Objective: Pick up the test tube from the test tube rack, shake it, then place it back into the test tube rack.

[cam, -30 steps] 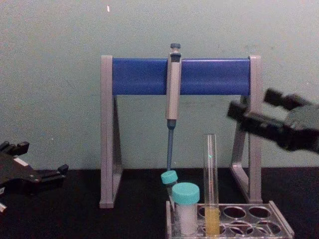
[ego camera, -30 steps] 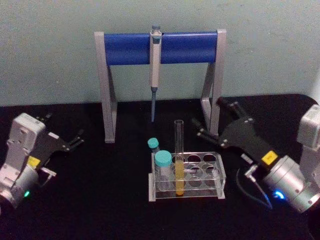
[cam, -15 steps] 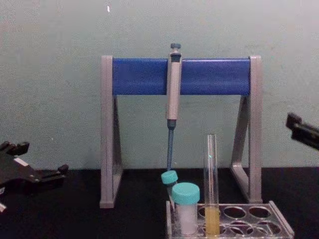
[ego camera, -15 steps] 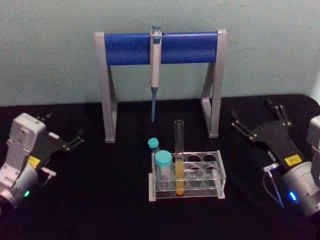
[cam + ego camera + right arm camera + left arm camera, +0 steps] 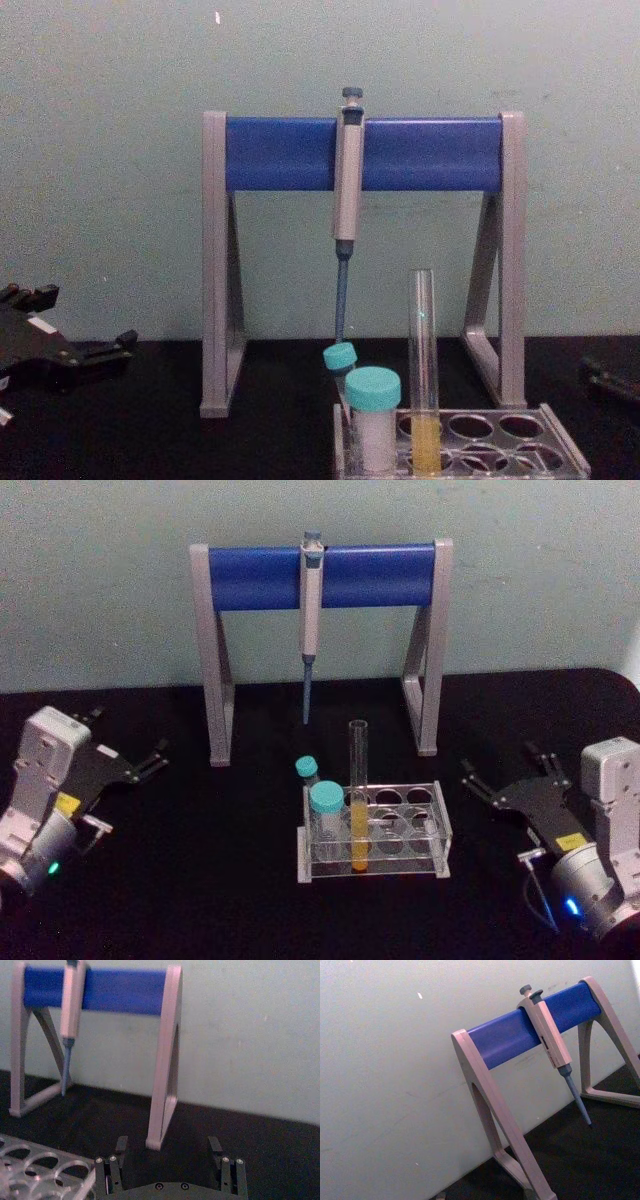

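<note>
The test tube (image 5: 357, 792) stands upright in the test tube rack (image 5: 443, 830), a tall clear tube with yellow liquid in its lower part, also seen in the chest view as the test tube (image 5: 424, 365) in the rack (image 5: 570, 450). My right gripper (image 5: 500, 762) is moving low to the right of the rack, apart from it, open and holding nothing. In its wrist view the right gripper (image 5: 167, 1162) has its fingers spread, with a corner of the rack (image 5: 47, 1165) to one side. My left gripper (image 5: 130, 742) is parked far left, open and holding nothing.
Two teal-capped vials (image 5: 324, 802) stand in the rack's left end beside the tube. Behind the rack stands a grey-and-blue pipette stand (image 5: 260, 577) with a pipette (image 5: 311, 610) hanging from its bar. The tabletop is black and a pale wall lies behind.
My right gripper has drawn back from beside the rack's far right, moving right, down and toward my body. The tube, the rack and the left arm have not moved.
</note>
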You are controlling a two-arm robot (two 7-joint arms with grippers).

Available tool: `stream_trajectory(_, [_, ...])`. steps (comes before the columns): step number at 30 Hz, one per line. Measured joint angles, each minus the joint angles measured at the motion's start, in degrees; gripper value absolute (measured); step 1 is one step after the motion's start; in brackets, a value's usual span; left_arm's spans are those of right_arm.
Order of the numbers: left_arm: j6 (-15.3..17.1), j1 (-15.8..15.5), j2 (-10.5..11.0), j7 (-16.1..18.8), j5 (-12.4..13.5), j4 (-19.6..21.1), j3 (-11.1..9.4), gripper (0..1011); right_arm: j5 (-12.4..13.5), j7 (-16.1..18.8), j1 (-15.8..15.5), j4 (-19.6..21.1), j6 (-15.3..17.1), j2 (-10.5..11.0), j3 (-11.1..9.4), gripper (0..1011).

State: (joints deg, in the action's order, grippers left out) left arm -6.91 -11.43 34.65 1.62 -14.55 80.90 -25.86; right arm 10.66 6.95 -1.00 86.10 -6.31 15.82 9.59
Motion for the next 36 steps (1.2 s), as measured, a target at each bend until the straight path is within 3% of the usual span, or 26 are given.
stream_trajectory(14, [0.00,0.00,0.00,0.00,0.00,0.00,0.00,1001,-0.38,2.51,1.12,-5.50,1.82,-2.10,-0.95,1000])
stream_trajectory(36, [0.00,0.00,0.00,0.00,0.00,0.00,0.00,1001,-1.23,3.34,1.25,-6.24,2.21,-2.86,-1.58,1000])
